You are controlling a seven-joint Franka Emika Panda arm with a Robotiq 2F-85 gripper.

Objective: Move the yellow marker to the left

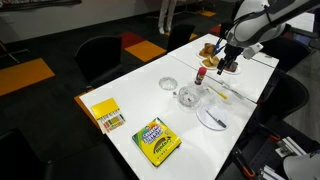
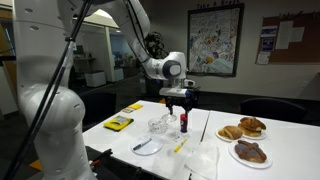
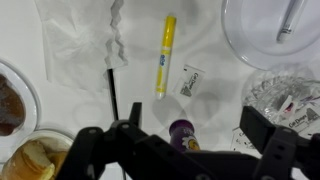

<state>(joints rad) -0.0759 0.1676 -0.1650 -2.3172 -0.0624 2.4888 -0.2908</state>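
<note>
The yellow marker lies straight on the white table, between a crumpled white tissue and the white plate. It also shows in both exterior views. My gripper is open and empty. It hangs above the table, short of the marker and apart from it, as both exterior views show. A small bottle stands below, between the fingers.
A thin dark gap between two tables and a small packet lie beside the marker. A clear cut-glass bowl sits by the plate. Plates of pastries stand at one end. A crayon box and a yellow pad lie at the other end.
</note>
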